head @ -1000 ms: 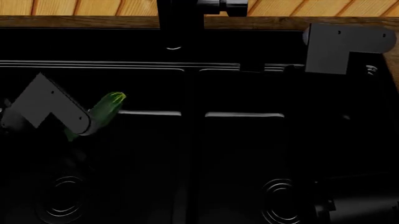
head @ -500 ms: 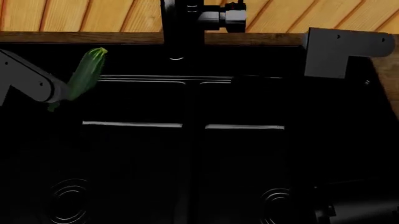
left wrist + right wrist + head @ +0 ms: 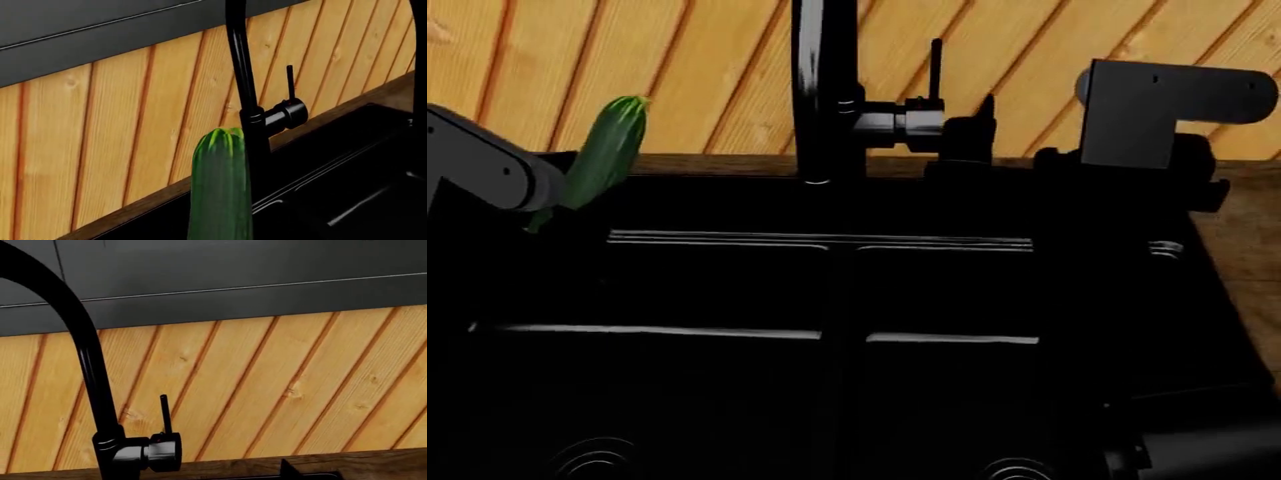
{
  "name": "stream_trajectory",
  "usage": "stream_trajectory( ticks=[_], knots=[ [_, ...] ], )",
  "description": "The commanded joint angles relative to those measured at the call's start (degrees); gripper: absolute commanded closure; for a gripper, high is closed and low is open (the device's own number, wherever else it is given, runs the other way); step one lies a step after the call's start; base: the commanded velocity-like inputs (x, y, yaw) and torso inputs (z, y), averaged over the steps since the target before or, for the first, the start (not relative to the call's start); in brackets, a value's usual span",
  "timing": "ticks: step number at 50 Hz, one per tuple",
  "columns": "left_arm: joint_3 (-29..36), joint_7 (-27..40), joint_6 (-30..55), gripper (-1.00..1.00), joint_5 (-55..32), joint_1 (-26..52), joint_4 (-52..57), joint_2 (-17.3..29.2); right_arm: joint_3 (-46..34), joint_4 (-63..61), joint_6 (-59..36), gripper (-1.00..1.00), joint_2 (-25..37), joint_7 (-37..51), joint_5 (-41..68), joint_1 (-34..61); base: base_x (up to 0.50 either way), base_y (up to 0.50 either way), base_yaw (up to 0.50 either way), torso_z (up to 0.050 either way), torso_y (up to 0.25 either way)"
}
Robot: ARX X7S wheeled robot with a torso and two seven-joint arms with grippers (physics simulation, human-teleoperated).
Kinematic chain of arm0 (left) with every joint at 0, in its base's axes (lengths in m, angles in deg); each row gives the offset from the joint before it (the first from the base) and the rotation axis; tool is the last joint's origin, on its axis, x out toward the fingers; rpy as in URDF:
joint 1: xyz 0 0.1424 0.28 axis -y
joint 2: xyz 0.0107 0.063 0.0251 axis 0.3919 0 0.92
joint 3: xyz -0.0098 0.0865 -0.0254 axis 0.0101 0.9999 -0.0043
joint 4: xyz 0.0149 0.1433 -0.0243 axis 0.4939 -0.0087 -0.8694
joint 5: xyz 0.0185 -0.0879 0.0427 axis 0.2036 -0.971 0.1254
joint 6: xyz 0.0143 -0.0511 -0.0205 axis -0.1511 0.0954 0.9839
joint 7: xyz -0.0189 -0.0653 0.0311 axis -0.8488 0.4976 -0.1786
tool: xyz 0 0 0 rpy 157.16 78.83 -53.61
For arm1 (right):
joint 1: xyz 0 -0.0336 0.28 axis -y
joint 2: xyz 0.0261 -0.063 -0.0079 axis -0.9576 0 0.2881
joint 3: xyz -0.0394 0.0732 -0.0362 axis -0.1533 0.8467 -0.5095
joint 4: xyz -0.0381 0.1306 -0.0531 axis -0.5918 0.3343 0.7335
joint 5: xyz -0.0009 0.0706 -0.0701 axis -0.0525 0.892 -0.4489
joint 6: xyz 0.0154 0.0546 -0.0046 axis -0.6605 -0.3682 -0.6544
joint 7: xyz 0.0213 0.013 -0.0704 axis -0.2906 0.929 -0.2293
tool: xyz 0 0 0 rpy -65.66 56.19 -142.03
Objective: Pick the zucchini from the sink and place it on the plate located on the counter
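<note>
I can't see my left gripper's jaws; the zucchini [image 3: 606, 152] juts up from that arm, raised above the sink's [image 3: 827, 300] left rear corner, against the wall planks [image 3: 694, 70]. Right jaws hidden. Faucet [image 3: 825, 90] behind centre.

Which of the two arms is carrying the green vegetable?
The robot's left arm. The zucchini sticks up from its end, lifted above the black sink. The right arm near the faucet shows nothing with it.

Zucchini [image 3: 221, 187] base cut off by wrist pic edge; left end effector fingers hidden; plate out of frame.
</note>
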Motion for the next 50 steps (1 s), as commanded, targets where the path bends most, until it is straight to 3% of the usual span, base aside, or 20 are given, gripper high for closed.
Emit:
stream_trajectory(
  ticks=[1, 15, 50],
  knots=[
    [-1.37, 2.02, 0.24, 1.0, -1.64, -0.09, 0.05, -0.14, -0.35, -0.19, -0.19, -1.0, 0.01, 0.23, 0.26, 0.17, 0.0, 0.0, 0.0, 0.0, 0.25],
    [-1.76, 3.32, -1.37, 1.0, -0.64, 0.78, -0.24, -0.73, -0.79, -2.34, -1.4, -1.0, 0.52, 1.13, 0.62, -0.06, -0.03, 0.0, 0.0, 0.0, 0.071],
    [-1.72, 3.71, -1.69, 1.0, -1.15, 0.51, 0.27, -0.5, -1.21, -2.73, -1.19, -1.0, 0.79, 1.45, 1.69, -0.48, -0.46, 0.0, 0.0, 0.0, 0.0]
  ],
)
